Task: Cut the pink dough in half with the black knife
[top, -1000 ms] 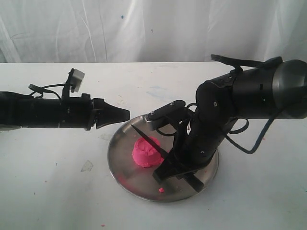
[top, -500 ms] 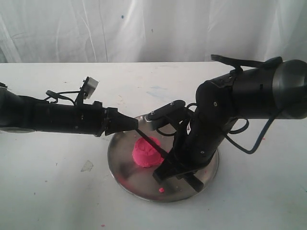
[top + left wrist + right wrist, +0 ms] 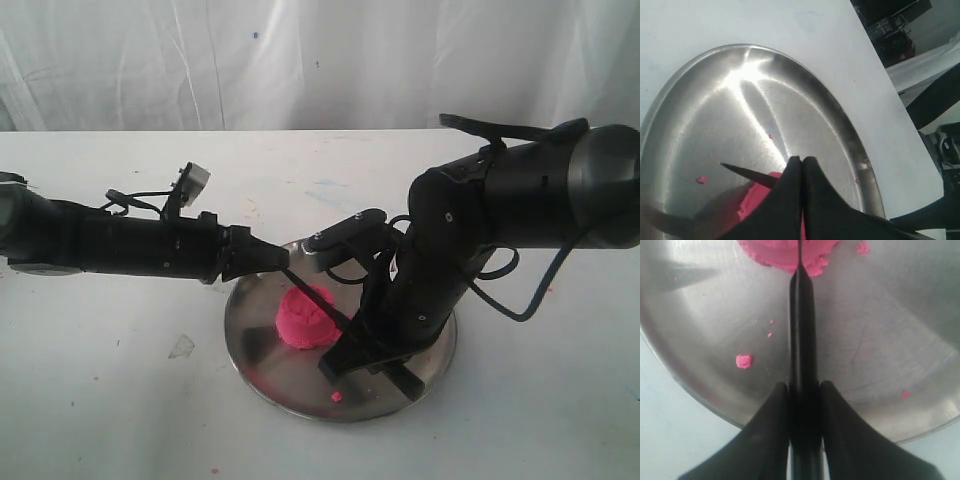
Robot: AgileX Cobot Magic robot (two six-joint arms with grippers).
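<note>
Pink dough [image 3: 303, 324], a soft squat lump, sits whole near the middle of the round steel plate [image 3: 272, 372] on the white table [image 3: 110, 400].

The bulky black right arm has not shifted over the last second. Its right gripper [image 3: 343, 361] is clamped narrowly on the handle of the long slim black knife [image 3: 322, 302], whose blade lies across the dough's top.

The slimmer left arm has reached in from beside the plate. Its left gripper [image 3: 283, 258], fingertips [image 3: 796, 172] pressed together and holding nothing, now hangs over the blade near its point. Whether it touches the blade is unclear. It looks set to press the blade down, so the cut is probably about to begin.

Small pink crumbs [image 3: 743, 361] dot the plate.
</note>
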